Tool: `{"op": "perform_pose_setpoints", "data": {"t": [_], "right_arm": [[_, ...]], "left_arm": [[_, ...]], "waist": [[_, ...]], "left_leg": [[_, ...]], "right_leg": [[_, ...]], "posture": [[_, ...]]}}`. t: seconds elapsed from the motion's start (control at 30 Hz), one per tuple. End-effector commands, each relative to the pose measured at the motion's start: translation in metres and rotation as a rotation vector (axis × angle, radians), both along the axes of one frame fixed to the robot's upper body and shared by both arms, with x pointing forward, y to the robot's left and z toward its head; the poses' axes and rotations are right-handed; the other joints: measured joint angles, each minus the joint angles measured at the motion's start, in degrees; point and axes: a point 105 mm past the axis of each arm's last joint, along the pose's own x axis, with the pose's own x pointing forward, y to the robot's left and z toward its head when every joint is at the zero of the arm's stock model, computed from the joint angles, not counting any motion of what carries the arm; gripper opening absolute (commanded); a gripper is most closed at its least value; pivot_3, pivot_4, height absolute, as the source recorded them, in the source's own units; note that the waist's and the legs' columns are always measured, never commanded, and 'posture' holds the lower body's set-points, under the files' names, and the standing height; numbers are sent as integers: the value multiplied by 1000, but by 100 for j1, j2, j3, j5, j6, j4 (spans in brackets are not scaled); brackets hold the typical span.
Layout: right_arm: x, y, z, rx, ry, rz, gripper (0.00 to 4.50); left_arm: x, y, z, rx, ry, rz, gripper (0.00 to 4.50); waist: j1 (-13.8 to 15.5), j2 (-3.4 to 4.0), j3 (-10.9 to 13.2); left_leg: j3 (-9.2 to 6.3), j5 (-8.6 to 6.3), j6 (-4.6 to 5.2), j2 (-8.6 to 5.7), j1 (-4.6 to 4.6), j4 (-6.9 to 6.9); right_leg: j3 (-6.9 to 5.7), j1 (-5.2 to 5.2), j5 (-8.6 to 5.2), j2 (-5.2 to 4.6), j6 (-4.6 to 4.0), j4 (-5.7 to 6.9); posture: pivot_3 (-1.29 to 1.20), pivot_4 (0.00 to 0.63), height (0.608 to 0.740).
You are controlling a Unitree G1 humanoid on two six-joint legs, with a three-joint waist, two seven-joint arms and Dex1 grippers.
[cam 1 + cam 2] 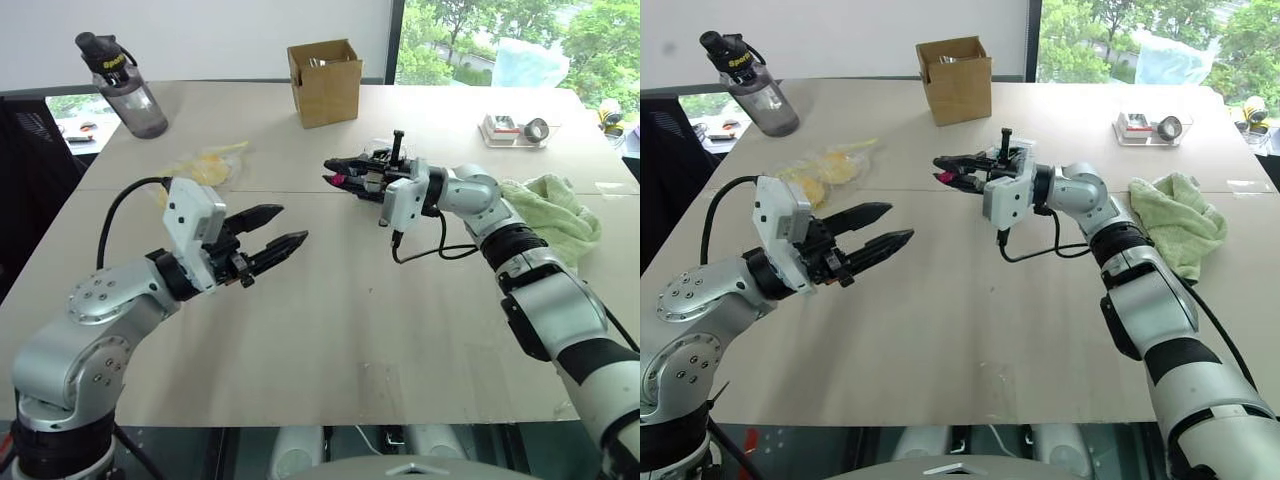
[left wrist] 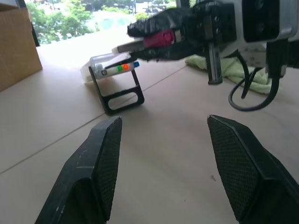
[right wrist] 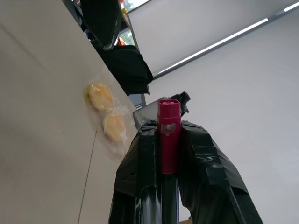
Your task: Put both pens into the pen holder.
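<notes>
The table [image 1: 330, 330] is wide and pale, with a cardboard box [image 1: 325, 80] at its far side, a dark water bottle [image 1: 125, 88] at the far left, a green cloth [image 1: 555, 215] at the right and a clear bag of yellow pieces [image 1: 205, 165] near the left arm.

The right gripper [image 1: 345, 173] hangs above the middle of the table, pointing across toward the robot's left, its two fingers clamped on the pen with the pink cap [image 3: 168, 133], whose cap sticks out past the fingertips. The left gripper [image 1: 285, 228] hovers lower and nearer the robot, fingers spread and holding nothing.

The pen holder [image 2: 117, 84] stands on the table beyond and below the right gripper; from the head views it is hidden behind that gripper. It is a small black stand with a clear upper part showing green, orange and blue dots. The second pen may lie in that clear part already, but the view is too poor to be sure.

So the step in hand looks like carrying the pink-capped pen to the holder. The next move calls for lowering it over the holder's opening, lining it up with the slot and then letting go.
</notes>
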Motion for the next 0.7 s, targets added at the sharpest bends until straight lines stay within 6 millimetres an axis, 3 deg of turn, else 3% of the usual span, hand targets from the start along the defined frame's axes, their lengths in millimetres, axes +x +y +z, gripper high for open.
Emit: {"op": "perform_pose_setpoints", "data": {"t": [0.03,0.7], "right_arm": [[5,-2,20,104,8,-14,29],[24,-6,16,115,59,-135,29]], "left_arm": [[-5,-2,11,-18,-50,3,2952],[-1,2,6,-39,-47,48,2952]], "waist": [[-1,0,0],[-4,2,1]], "left_leg": [[0,0,0,-1,0,0],[0,0,0,-1,1,-1]], "right_leg": [[0,0,0,-1,0,0],[0,1,0,-3,0,1]], "posture": [[0,150,736],[0,150,736]]}}
